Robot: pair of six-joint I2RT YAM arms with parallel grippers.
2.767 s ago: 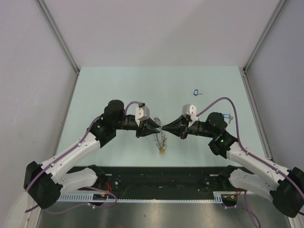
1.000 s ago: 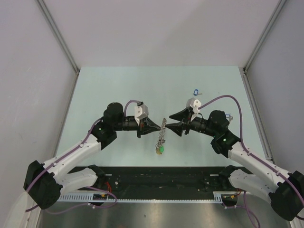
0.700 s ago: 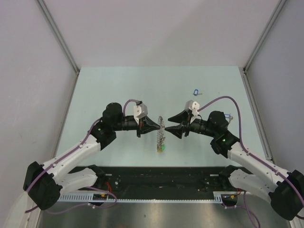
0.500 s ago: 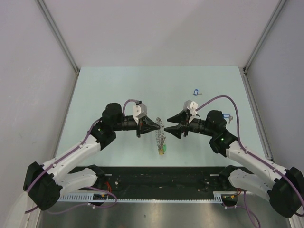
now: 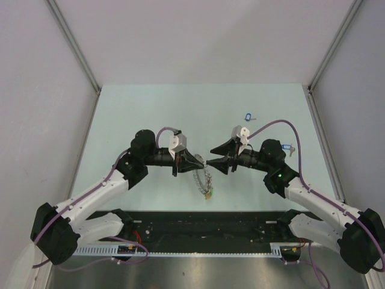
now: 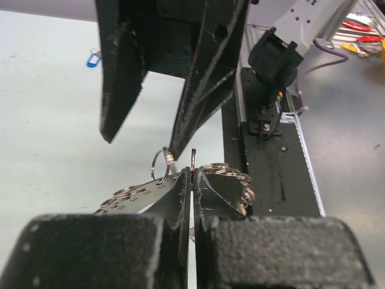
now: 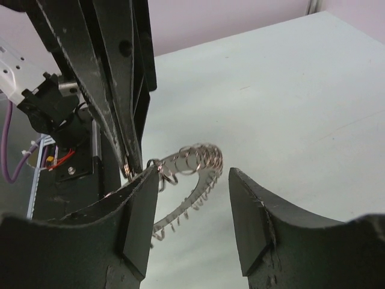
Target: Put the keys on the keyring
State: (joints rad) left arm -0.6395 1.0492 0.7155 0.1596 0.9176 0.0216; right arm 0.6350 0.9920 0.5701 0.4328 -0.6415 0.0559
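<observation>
The left gripper (image 5: 203, 162) has its fingers pressed tight on the large round silver metal keyring (image 5: 204, 178), dangling it over the table (image 5: 138, 108) toward the near edge, probably so it hangs steady. The right gripper (image 5: 212, 157) sits just beside it, fingers spread and empty. A tiny blue-tagged silver key (image 5: 247, 117) waits toward the far right corner. No containers around.

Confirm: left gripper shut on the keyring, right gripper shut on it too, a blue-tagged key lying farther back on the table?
One thing is wrong. The right gripper is open: the right wrist view shows its fingers spread apart, not clamped on the keyring. The left gripper is shut on the keyring, and a blue-tagged key lies farther back on the table.
</observation>
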